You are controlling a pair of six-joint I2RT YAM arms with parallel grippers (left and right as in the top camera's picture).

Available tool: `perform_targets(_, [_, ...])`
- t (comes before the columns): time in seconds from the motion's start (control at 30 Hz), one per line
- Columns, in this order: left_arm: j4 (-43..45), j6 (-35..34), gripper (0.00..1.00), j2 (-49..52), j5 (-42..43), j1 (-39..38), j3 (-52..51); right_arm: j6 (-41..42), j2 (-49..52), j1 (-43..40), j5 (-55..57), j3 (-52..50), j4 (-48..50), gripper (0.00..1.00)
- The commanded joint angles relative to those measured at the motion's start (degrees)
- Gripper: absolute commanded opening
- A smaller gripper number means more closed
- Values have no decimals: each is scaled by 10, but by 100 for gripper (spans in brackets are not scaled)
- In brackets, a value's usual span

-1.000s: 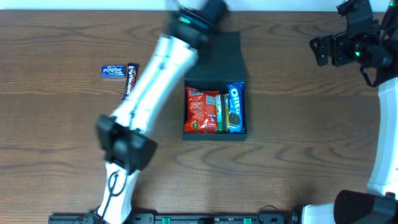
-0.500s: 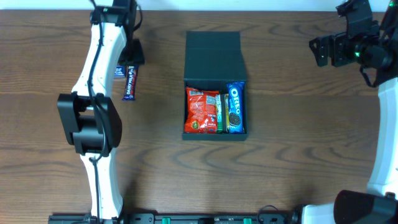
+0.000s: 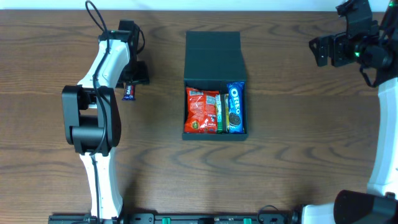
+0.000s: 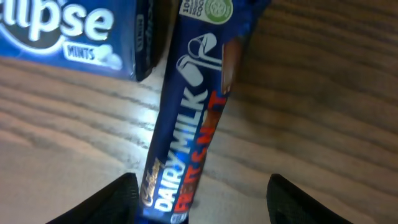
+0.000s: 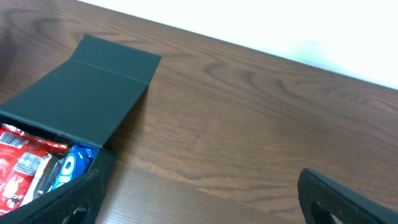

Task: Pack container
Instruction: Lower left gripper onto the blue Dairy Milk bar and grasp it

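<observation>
The container (image 3: pixel 214 133) is a dark teal-black box at the table's middle, its flap lid (image 3: pixel 213 53) open and lying flat behind it. Inside are a red snack packet (image 3: pixel 202 111), a thin green packet (image 3: pixel 219 113) and a blue Oreo packet (image 3: pixel 235 107). My left gripper (image 3: pixel 132 78) is open, low over a blue Dairy Milk bar (image 3: pixel 129 93). In the left wrist view the bar (image 4: pixel 193 112) lies between the open fingers (image 4: pixel 118 199). My right gripper (image 3: pixel 319 51) is open and empty at the far right. The container also shows in the right wrist view (image 5: pixel 93 81).
A blue Eclipse mints box (image 4: pixel 68 31) lies right beside the bar's far end; in the overhead view my left gripper hides it. The right arm (image 3: pixel 382 118) stands along the right edge. The left arm (image 3: pixel 93 124) stretches up the left side.
My left arm swung from over the container lid to the left, then came down over the Dairy Milk bar, covering the mints box. The right arm has not moved.
</observation>
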Motion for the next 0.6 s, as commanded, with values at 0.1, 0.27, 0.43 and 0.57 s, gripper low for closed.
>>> perform_targets(0.1, [27,45,68,-2,7,4,-3,-5,0,-5,-7,0,-1,99])
perform_targets(0.27, [47,84,68,3,7,5,-6,-5,0,-5,-7,0,-1,99])
perform_targets(0.43, [52,113,71,4,7,5,-6,-5,0,-5,-7,0,-1,99])
perform_targets(0.57, [54,122,71,5,8,10,-7,-5,0,-5,-7,0,-1,99])
